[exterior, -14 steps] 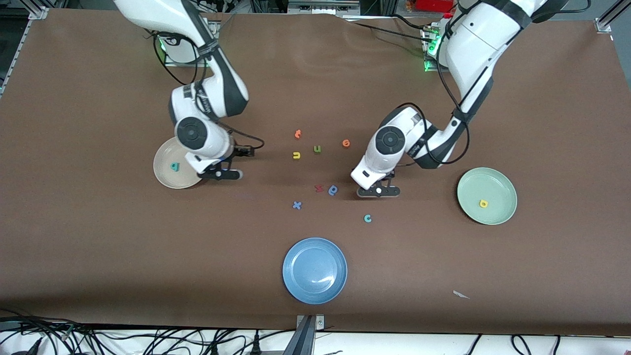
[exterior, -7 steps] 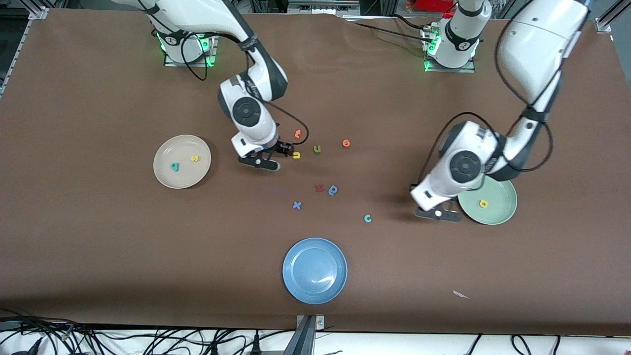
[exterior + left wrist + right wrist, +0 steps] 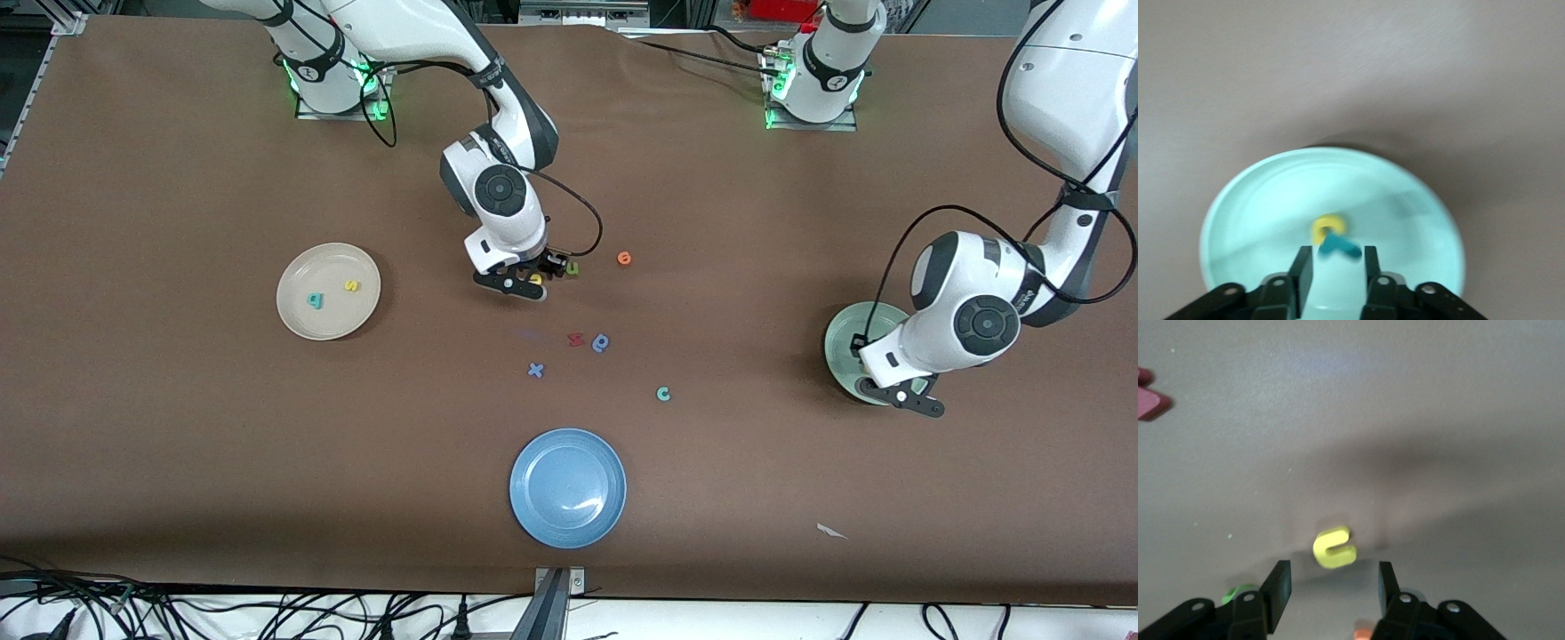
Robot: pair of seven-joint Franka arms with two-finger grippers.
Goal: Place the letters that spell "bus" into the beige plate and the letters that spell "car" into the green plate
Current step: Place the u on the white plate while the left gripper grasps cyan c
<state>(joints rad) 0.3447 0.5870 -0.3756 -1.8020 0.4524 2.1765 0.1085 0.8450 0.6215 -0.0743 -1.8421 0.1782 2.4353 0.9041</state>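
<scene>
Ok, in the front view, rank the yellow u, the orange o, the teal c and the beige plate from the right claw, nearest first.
1. Yellow u: on the table right under the right claw.
2. Orange o: toward the left arm's end.
3. Teal c: nearer the camera.
4. Beige plate: toward the right arm's end.

b (image 3: 314, 300) and s (image 3: 352, 285) lying in beige plate (image 3: 298, 322); a (image 3: 1327, 227) lying in green plate (image 3: 1271, 200); c (image 3: 663, 394) lying on table (image 3: 178, 462), nearer front edge.

Even overhead light, soft shadows under both arms; white glare on the blue plate (image 3: 568, 488); both wrist views look soft and blurred.
</scene>
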